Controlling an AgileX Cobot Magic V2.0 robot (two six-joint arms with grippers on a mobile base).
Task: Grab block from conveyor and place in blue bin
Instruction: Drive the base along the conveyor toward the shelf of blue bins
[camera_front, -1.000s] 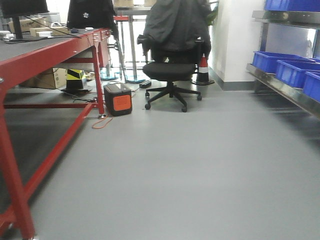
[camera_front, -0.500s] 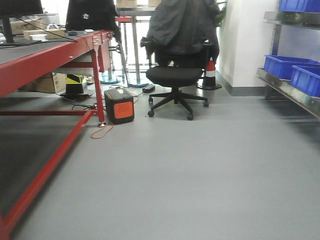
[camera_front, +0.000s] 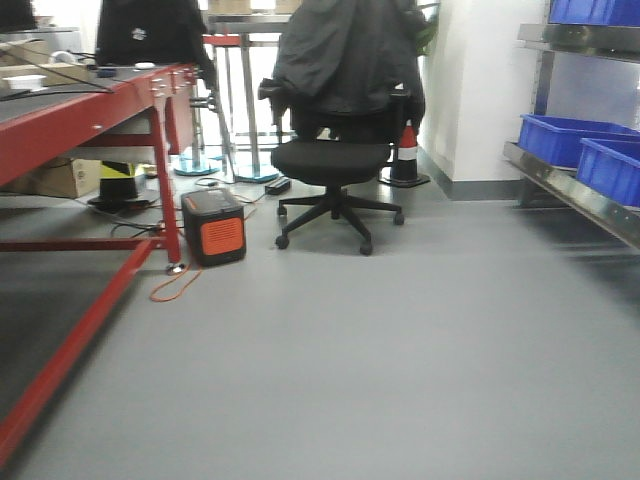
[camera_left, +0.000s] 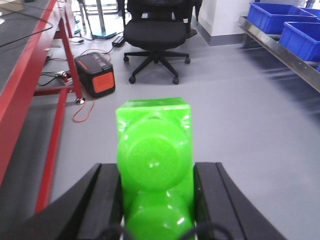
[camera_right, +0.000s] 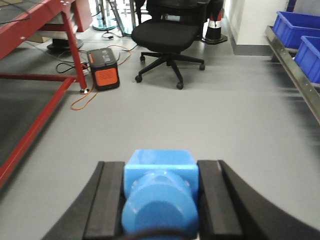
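Facing a black office chair, a blue studded plastic cube is pinched by the right gripper, a green plastic brick by the left gripper.

- The block, seen from the right wrist, runs off the bottom edge. Its stud faces the lens and covers its lower face.
- The right gripper shows only two black jaws flanking the block, both cut by the bottom edge.
- The green object in the left gripper is also cut off below, and the jaws beside it are cut by the bottom edge.
- The conveyor leaves the front view's left edge. Its belt lies almost edge-on, and the things on it are too small to tell.
- The blue bins are cut by the right edge, and the shelf under them is smeared by blur in the wrist views.
- A jacket hides the back of the chair, and the chair hides part of the cone.
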